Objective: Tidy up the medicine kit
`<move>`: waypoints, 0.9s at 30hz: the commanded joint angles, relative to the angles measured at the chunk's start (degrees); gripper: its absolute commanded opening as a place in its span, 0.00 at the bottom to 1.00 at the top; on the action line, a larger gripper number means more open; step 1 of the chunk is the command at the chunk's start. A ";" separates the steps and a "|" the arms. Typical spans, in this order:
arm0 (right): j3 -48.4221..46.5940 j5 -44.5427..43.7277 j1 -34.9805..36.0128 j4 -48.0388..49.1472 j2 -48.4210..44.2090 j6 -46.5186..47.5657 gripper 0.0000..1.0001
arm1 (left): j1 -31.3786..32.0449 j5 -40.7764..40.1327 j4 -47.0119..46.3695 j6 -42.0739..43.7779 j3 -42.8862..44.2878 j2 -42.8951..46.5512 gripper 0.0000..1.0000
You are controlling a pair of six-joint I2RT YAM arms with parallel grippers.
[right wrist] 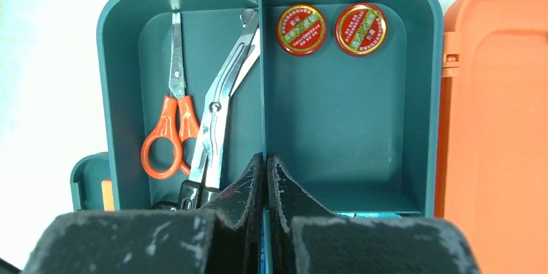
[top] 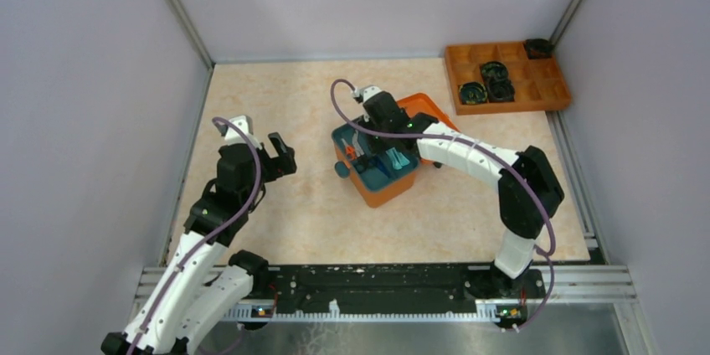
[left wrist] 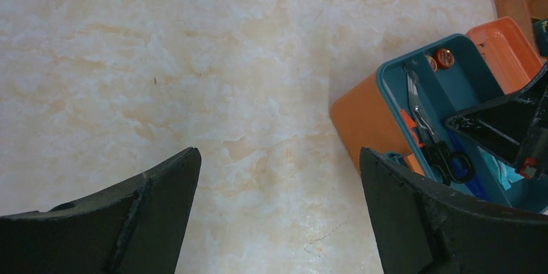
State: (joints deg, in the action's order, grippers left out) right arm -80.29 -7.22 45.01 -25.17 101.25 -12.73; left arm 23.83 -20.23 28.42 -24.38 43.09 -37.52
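The orange medicine kit (top: 383,193) stands open mid-table, its lid (top: 423,106) lying back to the right. A teal compartment tray (right wrist: 349,125) sits in it, holding orange scissors (right wrist: 167,138), silver shears (right wrist: 220,99) and two red tins (right wrist: 301,28). My right gripper (right wrist: 265,156) reaches down into the tray, shut on its middle divider wall. In the top view it (top: 387,152) is over the kit. My left gripper (left wrist: 278,152) is open and empty over bare table, left of the kit (left wrist: 358,122); the top view shows it (top: 280,154) apart from the box.
A flat orange divided tray (top: 536,97) with black items (top: 490,83) sits at the back right corner. Grey walls enclose the table on three sides. The kit's teal latch (top: 342,169) sticks out on its left side.
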 commanded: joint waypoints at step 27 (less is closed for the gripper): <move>33.46 14.11 -50.37 13.96 -35.44 -26.99 0.40 | -0.39 16.07 -10.89 -1.78 -0.03 -15.06 0.99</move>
State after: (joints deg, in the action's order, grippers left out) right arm -55.35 -2.46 6.17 -16.10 66.39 -31.22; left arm 23.83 -8.75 21.78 -26.15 43.03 -49.47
